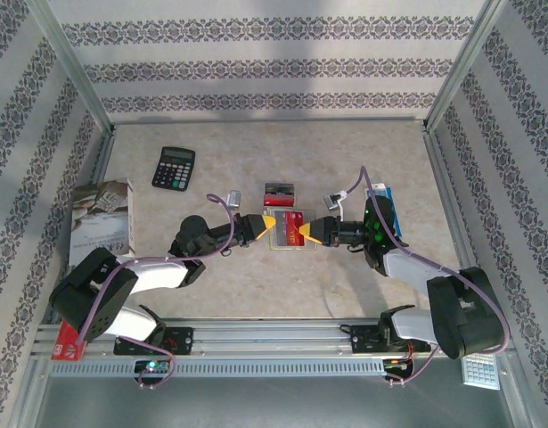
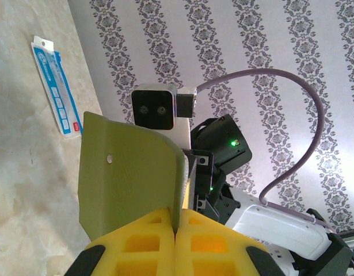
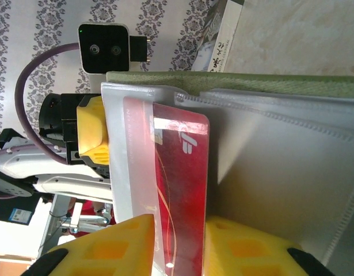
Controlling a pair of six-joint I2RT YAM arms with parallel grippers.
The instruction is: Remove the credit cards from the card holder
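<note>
The olive-green card holder (image 1: 282, 239) hangs open between my two grippers above the table's middle. My left gripper (image 1: 272, 223) is shut on its green flap (image 2: 128, 178), the yellow fingertips (image 2: 148, 241) pressed together on the flap's edge. A red credit card (image 3: 182, 190) sticks partly out of the holder's clear pocket (image 3: 280, 172). My right gripper (image 3: 179, 241) is closing on that card, one yellow pad on each side of it. In the top view the right gripper (image 1: 307, 234) meets the holder from the right. Another dark credit card (image 1: 280, 192) lies on the table just behind.
A black calculator (image 1: 174, 167) lies at the back left. A blue-and-white packet (image 1: 383, 207) lies under the right arm, and a pale box (image 1: 100, 223) sits at the left edge. Patterned walls close in the table on three sides.
</note>
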